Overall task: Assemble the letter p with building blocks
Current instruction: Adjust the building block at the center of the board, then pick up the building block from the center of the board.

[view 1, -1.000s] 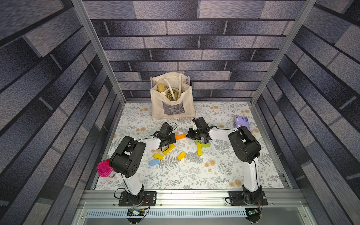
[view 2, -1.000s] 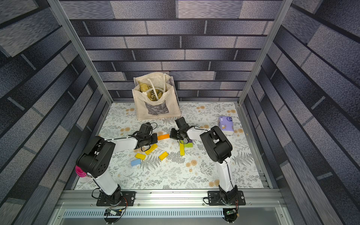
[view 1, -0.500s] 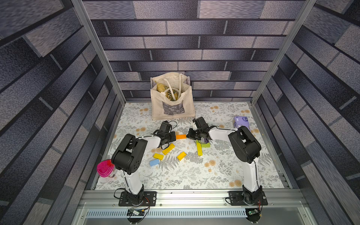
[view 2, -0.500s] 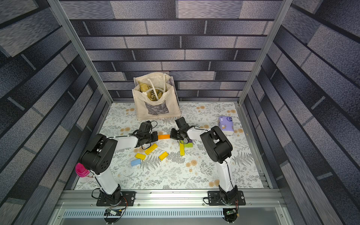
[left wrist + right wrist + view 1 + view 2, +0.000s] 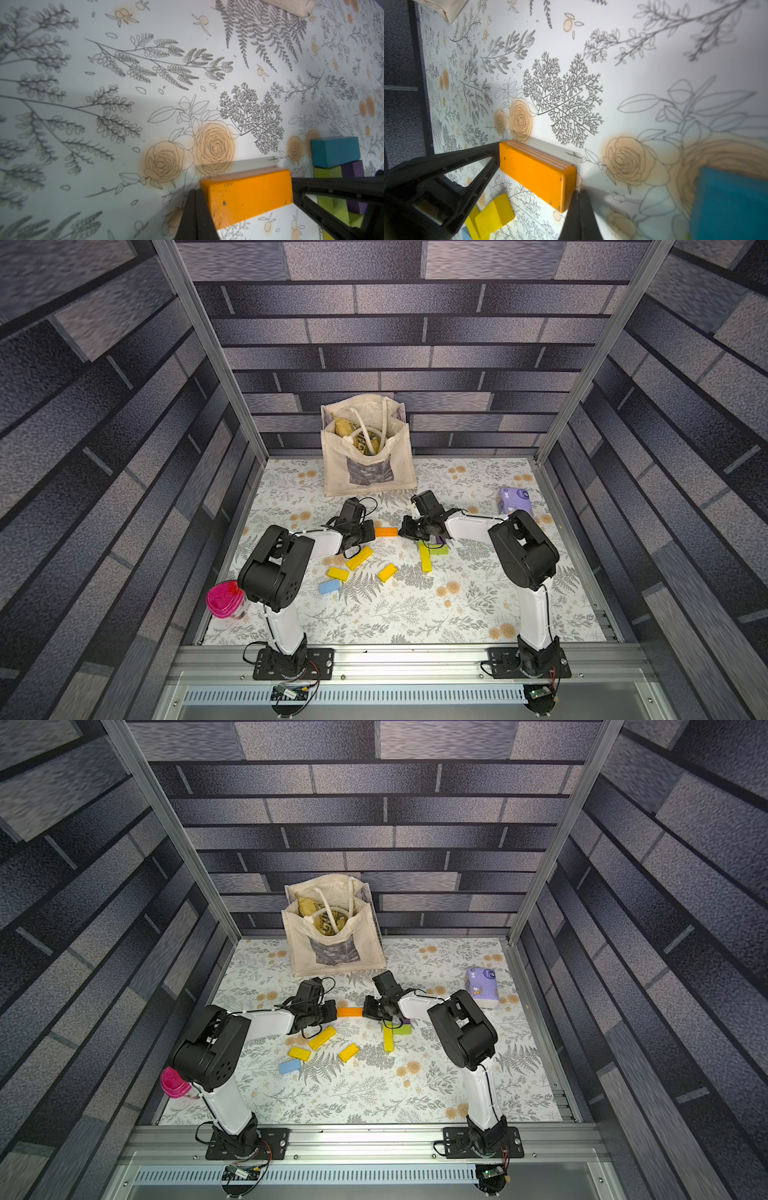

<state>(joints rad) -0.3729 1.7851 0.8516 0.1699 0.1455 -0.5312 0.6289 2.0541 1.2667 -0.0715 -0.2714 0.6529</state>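
Four blocks lie clustered beside the right arm (image 5: 469, 526): yellow stem (image 5: 424, 558), lime (image 5: 441, 550), purple (image 5: 353, 169), teal (image 5: 335, 151). We judge the p mostly built. Both clenched empty, the left hand (image 5: 195, 193) and right hand (image 5: 579, 193) flank the orange block (image 5: 386, 532), one at each end, on the counter (image 5: 415, 614). Four loose blocks (image 5: 359, 558) wait.

Taking right gripper's (image 5: 579, 195) reach as 12. Pinched tight, tips touching orange block's (image 5: 537, 176) near end at 11. Met at far end by left gripper (image 5: 494, 153), 10. Seeing yellow blocks (image 5: 494, 214) at 8, partly behind that gripper; teal block (image 5: 729, 203) at 3, well apart. Resting on floral mat (image 5: 654, 62).
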